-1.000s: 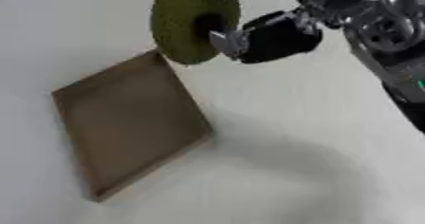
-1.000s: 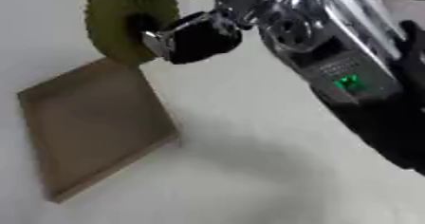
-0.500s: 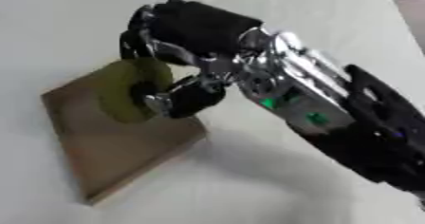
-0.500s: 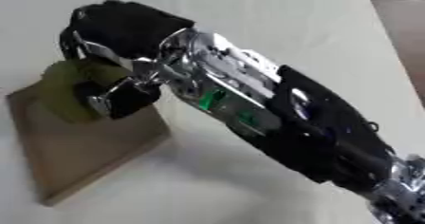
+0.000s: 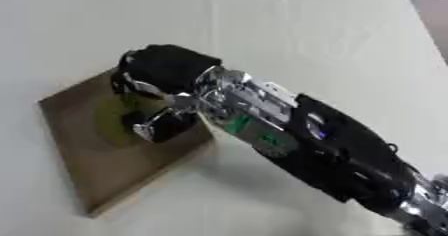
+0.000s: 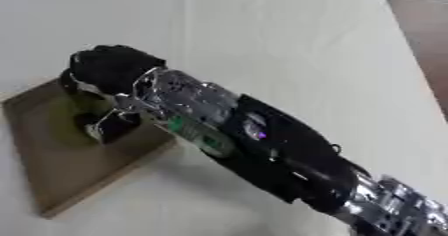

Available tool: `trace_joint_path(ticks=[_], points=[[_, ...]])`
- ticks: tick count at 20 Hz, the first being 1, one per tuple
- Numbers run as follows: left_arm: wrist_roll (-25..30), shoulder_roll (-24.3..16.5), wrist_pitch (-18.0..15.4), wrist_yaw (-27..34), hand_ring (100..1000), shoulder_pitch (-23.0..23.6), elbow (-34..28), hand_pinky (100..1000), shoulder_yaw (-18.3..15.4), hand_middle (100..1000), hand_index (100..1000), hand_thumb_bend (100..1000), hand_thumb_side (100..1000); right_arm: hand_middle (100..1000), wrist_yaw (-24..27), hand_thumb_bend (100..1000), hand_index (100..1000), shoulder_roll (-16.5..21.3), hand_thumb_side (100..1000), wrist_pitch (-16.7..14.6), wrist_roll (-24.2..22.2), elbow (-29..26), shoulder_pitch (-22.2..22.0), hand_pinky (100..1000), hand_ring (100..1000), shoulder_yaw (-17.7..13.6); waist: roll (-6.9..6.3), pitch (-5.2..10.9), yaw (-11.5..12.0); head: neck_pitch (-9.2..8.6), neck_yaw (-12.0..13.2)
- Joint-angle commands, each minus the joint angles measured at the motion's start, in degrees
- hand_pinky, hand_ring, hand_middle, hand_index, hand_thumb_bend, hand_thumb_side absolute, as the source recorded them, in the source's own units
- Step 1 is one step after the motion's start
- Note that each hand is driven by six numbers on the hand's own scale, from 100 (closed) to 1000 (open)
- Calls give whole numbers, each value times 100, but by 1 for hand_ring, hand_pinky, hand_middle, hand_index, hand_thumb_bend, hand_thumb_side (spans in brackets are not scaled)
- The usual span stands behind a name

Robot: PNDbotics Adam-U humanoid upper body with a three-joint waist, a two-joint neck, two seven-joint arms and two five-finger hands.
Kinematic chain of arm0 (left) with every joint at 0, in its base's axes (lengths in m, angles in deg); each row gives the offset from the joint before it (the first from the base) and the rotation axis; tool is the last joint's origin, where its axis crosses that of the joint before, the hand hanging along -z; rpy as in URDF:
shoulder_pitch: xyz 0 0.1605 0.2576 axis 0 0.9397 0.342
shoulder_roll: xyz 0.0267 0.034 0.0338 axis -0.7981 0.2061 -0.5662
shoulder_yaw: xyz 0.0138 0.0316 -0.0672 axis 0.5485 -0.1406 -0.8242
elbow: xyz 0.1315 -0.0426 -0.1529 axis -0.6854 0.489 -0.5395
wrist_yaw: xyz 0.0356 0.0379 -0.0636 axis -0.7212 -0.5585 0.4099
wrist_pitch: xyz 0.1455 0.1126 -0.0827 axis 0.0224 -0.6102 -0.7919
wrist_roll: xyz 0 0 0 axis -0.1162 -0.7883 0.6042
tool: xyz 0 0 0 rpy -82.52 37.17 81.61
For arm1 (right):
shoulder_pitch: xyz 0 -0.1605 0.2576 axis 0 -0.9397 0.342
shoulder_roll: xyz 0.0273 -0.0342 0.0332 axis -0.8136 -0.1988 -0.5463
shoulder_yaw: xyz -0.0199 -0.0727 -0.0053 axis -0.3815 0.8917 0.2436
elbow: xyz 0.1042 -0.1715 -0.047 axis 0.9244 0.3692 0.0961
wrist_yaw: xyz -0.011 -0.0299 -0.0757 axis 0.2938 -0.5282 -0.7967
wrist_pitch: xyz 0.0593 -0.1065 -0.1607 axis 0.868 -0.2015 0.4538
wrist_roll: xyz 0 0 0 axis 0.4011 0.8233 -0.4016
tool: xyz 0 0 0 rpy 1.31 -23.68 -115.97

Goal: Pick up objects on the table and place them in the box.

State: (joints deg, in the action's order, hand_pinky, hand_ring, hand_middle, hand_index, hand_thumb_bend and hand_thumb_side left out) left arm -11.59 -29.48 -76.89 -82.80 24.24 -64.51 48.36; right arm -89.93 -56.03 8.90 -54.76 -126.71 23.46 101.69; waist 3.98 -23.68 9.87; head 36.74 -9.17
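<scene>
The white table (image 5: 332, 35) fills both views, bare apart from the flat brown wooden box (image 5: 87, 165) lying askew at the left. Across it reaches the robot's right arm (image 5: 297, 140), black with silver joints, coming in from the lower right corner and stretching up and leftward until its wrist crosses the box's near rim. The right hand (image 5: 162, 72) sits over the box's upper part, fingers curled down around the round olive-green ball (image 5: 114, 122) — the thumb (image 5: 162, 125) presses in front of it. The ball lies low inside the box, directly beneath the hand, and looks close to the floor, though I cannot tell if it touches. So the release turns on one thing — the ball is already under the palm and within the walls; parting the fingers should drop it in place. The left hand shows in neither view.
</scene>
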Motion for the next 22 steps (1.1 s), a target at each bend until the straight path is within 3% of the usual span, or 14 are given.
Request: trace_joint_path(ticks=[1, 4, 8, 12, 18, 22], points=[[28, -87, 3, 23, 522, -47, -99, 575, -11, 515, 728, 100, 590, 594, -142, 100, 720, -112, 232, -66, 49, 129, 67, 678, 589, -43, -61, 110, 13, -2, -18], [38, -78, 6, 23, 522, -39, -99, 575, -12, 515, 728, 100, 590, 653, -199, 100, 760, -168, 232, -81, 37, 221, 30, 701, 641, -52, -64, 109, 12, -3, -21], [45, -72, 13, 20, 522, -26, -99, 575, -17, 515, 728, 100, 590, 775, -209, 100, 885, -141, 230, -287, -134, 221, -3, 754, 745, -48, -64, 109, 2, -3, -6], [53, -73, 26, 15, 522, -14, -99, 574, -20, 515, 728, 100, 590, 824, -207, 100, 923, -52, 203, -443, -252, 28, 1, 811, 808, -139, -68, 114, -18, 4, 10], [54, -74, 30, 7, 522, 9, -99, 574, -22, 515, 728, 100, 589, 854, -48, 100, 946, 175, 154, -306, -170, -837, 14, 822, 817, -465, -82, 124, -55, -2, 34], [42, -76, 24, -1, 522, 21, -99, 575, -28, 515, 727, 100, 589, 847, -3, 100, 946, 341, 100, -145, -33, -1538, -33, 818, 807, -862, -96, 127, -73, -14, 68]])
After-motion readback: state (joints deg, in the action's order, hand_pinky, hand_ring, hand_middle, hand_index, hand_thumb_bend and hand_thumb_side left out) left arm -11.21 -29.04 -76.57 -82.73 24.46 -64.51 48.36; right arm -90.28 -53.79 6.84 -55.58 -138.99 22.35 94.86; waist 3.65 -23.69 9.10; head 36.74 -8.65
